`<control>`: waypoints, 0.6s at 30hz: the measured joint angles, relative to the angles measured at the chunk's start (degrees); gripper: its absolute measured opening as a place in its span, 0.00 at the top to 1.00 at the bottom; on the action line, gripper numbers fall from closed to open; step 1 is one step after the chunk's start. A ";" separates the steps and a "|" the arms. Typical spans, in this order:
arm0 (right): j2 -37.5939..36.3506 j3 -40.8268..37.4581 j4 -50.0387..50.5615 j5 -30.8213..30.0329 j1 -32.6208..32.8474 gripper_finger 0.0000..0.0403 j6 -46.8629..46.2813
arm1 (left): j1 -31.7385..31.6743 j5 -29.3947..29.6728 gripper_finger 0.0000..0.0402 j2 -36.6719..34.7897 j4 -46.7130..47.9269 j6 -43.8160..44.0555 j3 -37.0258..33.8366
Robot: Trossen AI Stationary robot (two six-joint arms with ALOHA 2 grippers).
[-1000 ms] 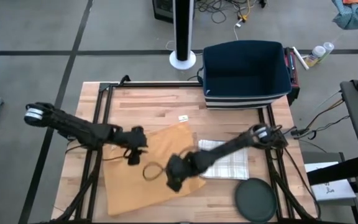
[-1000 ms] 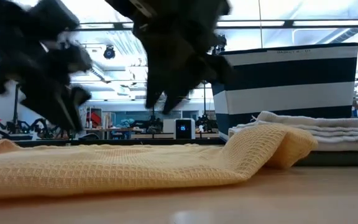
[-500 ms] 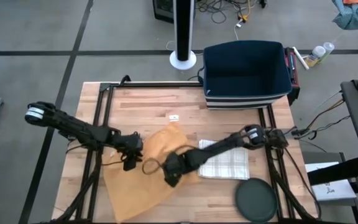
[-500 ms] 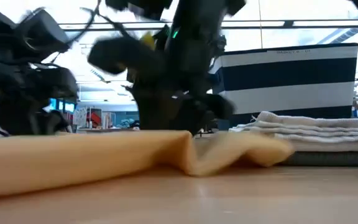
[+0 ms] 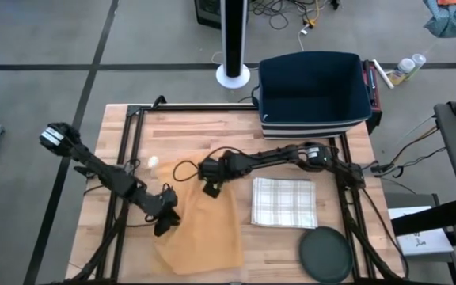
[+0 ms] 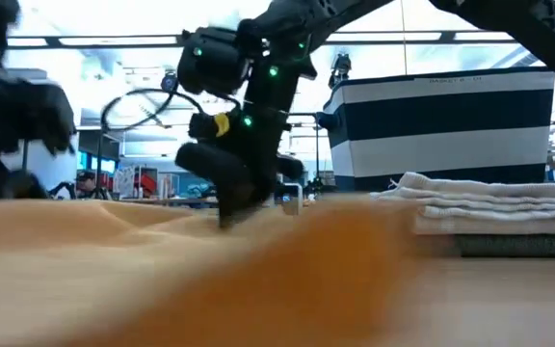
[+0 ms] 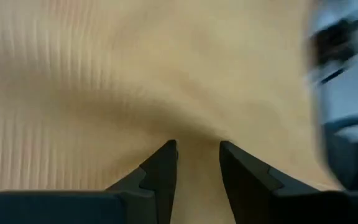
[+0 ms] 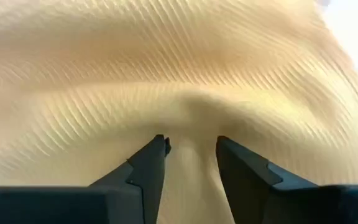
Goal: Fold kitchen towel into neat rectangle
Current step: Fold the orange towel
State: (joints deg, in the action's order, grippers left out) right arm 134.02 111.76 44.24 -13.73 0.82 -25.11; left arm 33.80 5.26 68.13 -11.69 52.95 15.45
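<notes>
The yellow waffle-weave kitchen towel (image 5: pixel 204 233) lies rumpled on the wooden table (image 5: pixel 188 134), toward its near edge, and fills the low view's front (image 6: pixel 162 280). My left gripper (image 5: pixel 165 218) is at the towel's left edge and is part open over the cloth (image 7: pixel 197 146). My right gripper (image 5: pixel 210 188) is at the towel's far end, also part open over the cloth (image 8: pixel 191 142), and it shows dark in the low view (image 6: pixel 231 207). My left gripper holds its two fingers apart, with no cloth pinched between them, at the towel's left edge. It slants down from the table's left. Creases run over the cloth; the towel lies on the table. My right gripper holds its two fingers apart, with no cloth pinched between them, at the towel's far end. The fingers slant down from the right. The cloth bunches up under them, and the towel's body rests on the table.
A folded checked towel (image 5: pixel 283 202) lies right of the yellow one, a dark round disc (image 5: pixel 325 255) near the right front corner. A navy striped basket (image 5: pixel 315 91) stands at the far right. A small white scrap (image 5: pixel 153 162) lies left of centre.
My right gripper has gone toward the table's far edge, and my left gripper has gone toward the near edge; both have turned. The towel has swung about with them and now lies narrower and rumpled, its long side running from far to near.
</notes>
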 joint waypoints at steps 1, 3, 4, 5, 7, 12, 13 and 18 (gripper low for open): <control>-0.54 1.28 0.65 0.06 0.10 0.65 1.19 | 0.30 1.45 0.72 -0.05 -2.12 -0.58 0.16; -1.50 3.98 2.21 -0.04 0.98 0.66 2.43 | -0.14 3.68 0.72 -0.79 -2.17 -2.25 0.21; -2.14 5.15 3.24 -0.07 1.69 0.66 2.50 | -0.76 4.59 0.72 -1.42 -0.95 -3.60 0.31; -2.64 6.01 4.49 -0.06 2.69 0.67 2.44 | -1.60 5.19 0.72 -1.96 0.45 -5.03 0.65; -3.38 7.02 5.48 0.01 5.10 0.68 1.61 | -4.02 7.05 0.72 -3.14 5.35 -7.22 1.27; -2.87 6.25 2.41 0.25 11.95 0.70 -4.40 | -13.08 10.96 0.72 -3.36 19.93 -8.97 0.64; -2.42 5.95 0.75 0.30 13.36 0.70 -5.89 | -15.00 11.53 0.72 -2.87 20.34 -9.68 0.24; 2.60 5.48 -4.26 3.19 18.81 0.71 -11.07 | -19.86 12.06 0.72 -2.11 18.62 -10.85 -1.95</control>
State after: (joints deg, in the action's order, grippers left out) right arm 136.62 117.24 39.98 -10.54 19.63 -36.18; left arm 13.93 17.32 66.02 6.92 42.10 13.51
